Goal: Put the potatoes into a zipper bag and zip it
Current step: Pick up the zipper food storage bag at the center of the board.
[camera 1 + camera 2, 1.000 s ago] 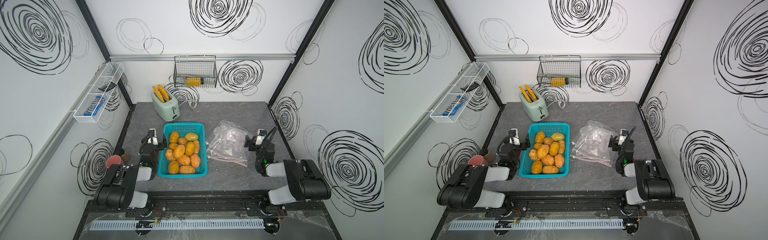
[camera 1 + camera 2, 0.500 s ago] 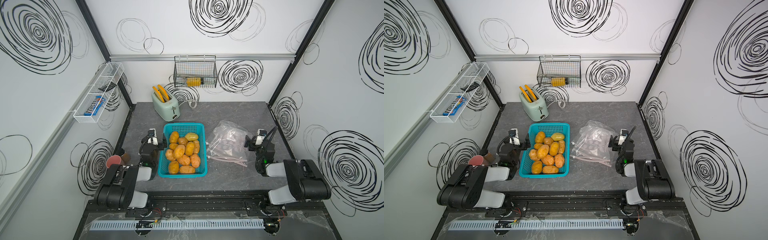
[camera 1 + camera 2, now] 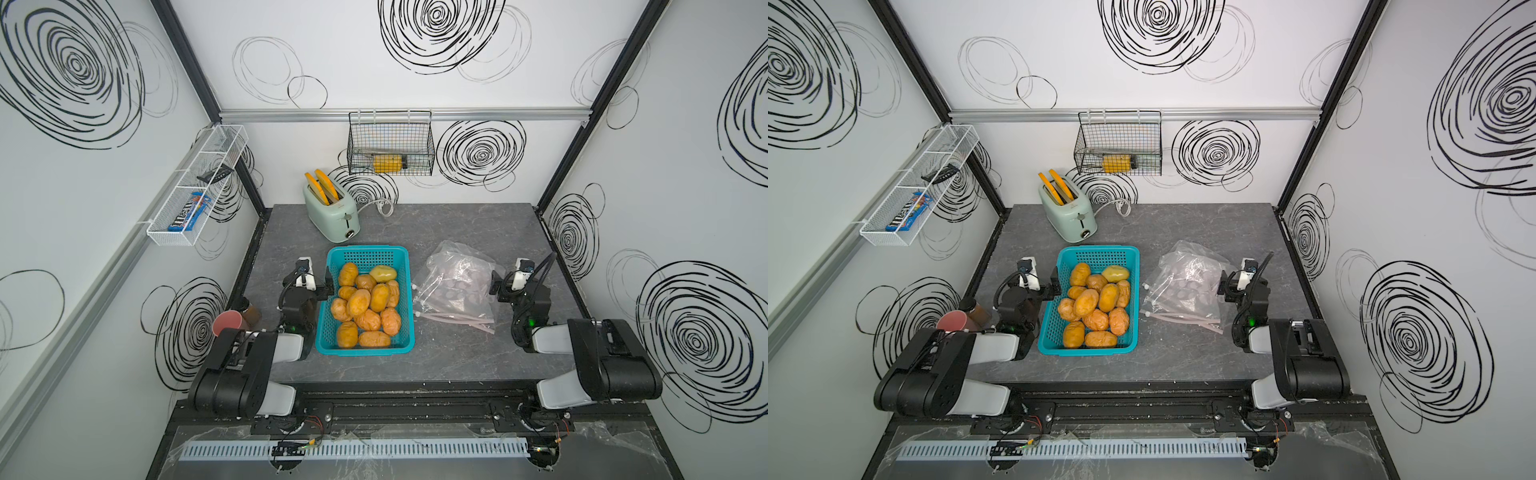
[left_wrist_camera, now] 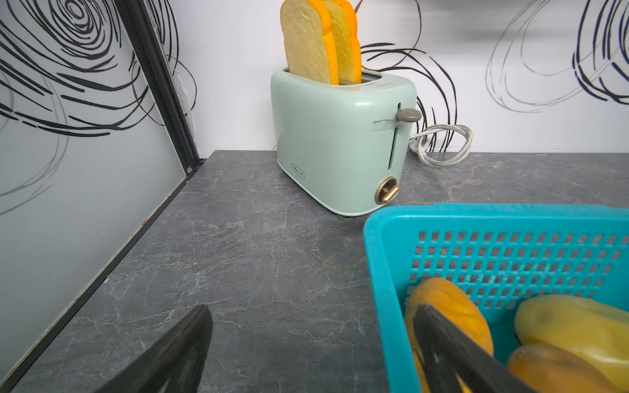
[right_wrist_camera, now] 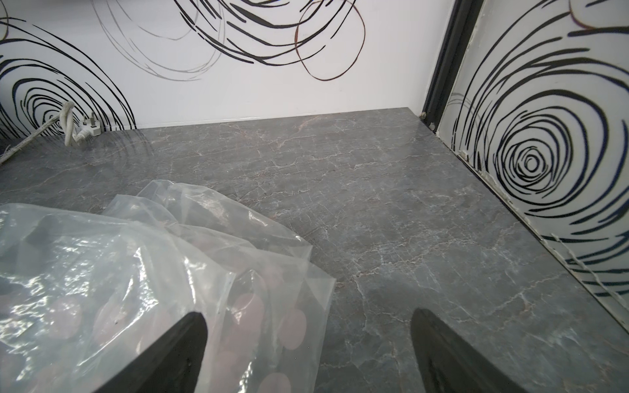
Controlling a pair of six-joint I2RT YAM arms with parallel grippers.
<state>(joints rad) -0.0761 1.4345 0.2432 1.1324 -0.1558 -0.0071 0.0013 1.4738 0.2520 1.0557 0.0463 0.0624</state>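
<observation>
On the grey counter the potatoes are piled in a basket whose left wall is straddled by the spread left gripper, while the spread right gripper is set just right of the bag.

Dark grey marble-patterned tabletop. At back left: mint-green two-slot toaster, coiled white power cord beside it. Centre, towards front: teal perforated plastic basket. Just right of basket: crumpled clear plastic zipper bags, pink zip strips frontmost.
</observation>
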